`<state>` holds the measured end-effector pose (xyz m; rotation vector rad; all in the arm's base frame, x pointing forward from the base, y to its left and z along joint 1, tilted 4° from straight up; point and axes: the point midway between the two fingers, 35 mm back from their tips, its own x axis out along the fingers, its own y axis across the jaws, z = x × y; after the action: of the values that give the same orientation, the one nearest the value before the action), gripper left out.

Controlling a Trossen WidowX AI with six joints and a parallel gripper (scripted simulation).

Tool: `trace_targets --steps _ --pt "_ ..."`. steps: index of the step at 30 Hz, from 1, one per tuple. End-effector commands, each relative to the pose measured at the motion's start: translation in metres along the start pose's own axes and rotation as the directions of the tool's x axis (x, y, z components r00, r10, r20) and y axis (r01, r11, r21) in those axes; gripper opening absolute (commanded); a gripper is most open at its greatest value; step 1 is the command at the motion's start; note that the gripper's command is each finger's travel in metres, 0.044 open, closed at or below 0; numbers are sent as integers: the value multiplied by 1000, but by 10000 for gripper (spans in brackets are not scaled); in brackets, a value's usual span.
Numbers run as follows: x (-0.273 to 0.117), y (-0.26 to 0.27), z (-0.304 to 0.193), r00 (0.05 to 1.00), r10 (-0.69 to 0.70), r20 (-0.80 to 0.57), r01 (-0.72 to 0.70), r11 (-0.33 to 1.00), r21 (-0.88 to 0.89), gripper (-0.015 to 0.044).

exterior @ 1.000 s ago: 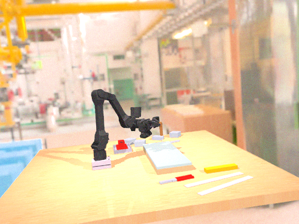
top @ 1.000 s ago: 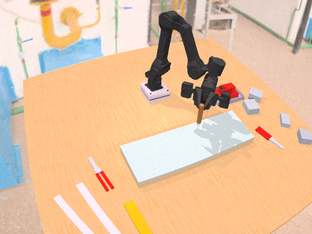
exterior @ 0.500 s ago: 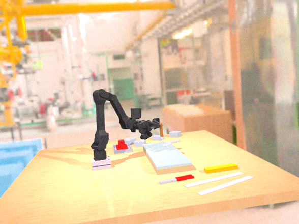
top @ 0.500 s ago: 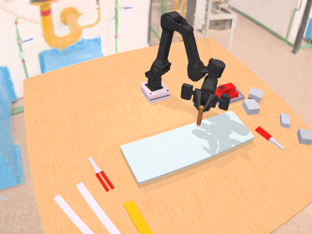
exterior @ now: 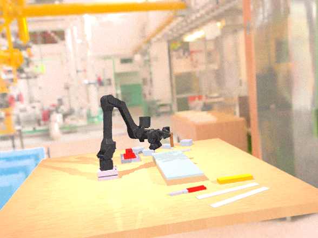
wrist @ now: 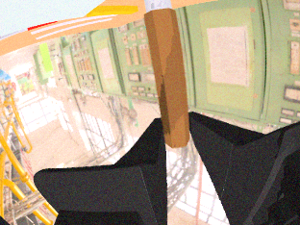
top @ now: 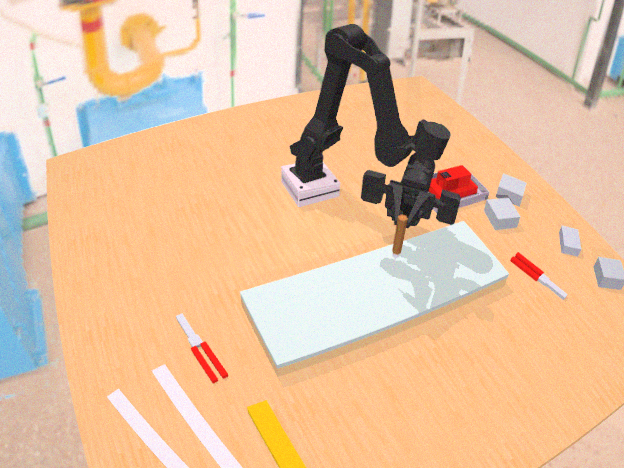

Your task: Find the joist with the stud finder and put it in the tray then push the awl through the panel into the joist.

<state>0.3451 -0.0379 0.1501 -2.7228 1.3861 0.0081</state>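
My gripper is shut on the awl's brown handle, near its upper end. The awl is nearly upright, with its light metal end downward. It hangs over the far side of the pale floor panel; the exterior view shows the handle's lower end above the panel. The thin tip is hard to make out, and I cannot see a hole. The red stud finder sits in the grey tray. The joist is hidden.
Grey blocks lie beyond the panel's right end. One red-handled tool lies near them, another off the left end. White strips and a yellow bar lie nearby.
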Motion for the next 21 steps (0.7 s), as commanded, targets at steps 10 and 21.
trace_targets --steps 10,21 --pt "0 2 8 1000 6 -1 -6 1000 -3 0" --pt "0 2 14 1000 6 -1 -6 1000 -3 0"
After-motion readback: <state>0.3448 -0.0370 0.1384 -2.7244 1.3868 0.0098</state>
